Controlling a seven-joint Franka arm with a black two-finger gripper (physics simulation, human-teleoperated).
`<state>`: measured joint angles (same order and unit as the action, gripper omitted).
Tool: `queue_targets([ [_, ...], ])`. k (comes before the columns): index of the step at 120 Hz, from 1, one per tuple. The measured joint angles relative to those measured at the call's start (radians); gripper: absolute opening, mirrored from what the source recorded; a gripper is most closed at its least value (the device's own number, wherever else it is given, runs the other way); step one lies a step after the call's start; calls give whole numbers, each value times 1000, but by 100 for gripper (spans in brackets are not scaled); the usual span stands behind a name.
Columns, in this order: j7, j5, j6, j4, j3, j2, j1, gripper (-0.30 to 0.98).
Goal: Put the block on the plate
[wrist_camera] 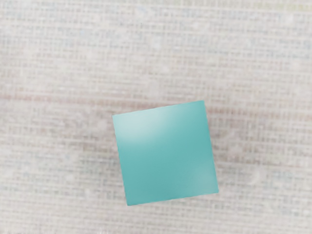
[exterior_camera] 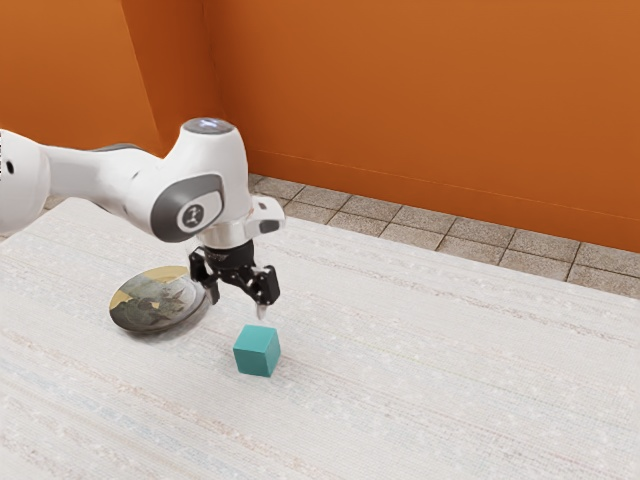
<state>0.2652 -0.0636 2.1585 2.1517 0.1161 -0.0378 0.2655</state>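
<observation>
My black gripper point(exterior_camera: 237, 302) is open, its fingers spread and pointing down, with nothing between them. A teal block point(exterior_camera: 257, 351) rests on the table below the gripper, apart from the fingertips. In the wrist view the top of the block point(wrist_camera: 165, 153) is seen from above, turned slightly against the cloth's weave. The round plate point(exterior_camera: 150, 303), patterned in dark grey and yellow, lies on the exterior view's left of the block, and its edge nearest the gripper is partly behind a finger. Nothing is seen lying on the plate's visible part.
A pale woven cloth surface point(exterior_camera: 430, 380) covers the table around block and plate. Beyond the table's far edge are floor tiles point(exterior_camera: 400, 225) and an orange wall point(exterior_camera: 430, 90).
</observation>
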Motion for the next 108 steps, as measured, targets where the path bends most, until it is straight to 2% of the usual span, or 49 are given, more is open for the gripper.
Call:
queue_targets([
  [30, 136, 17, 103, 73, 0, -10, 52, 69],
  [108, 260, 33, 203, 55, 2, -153, -8, 69],
])
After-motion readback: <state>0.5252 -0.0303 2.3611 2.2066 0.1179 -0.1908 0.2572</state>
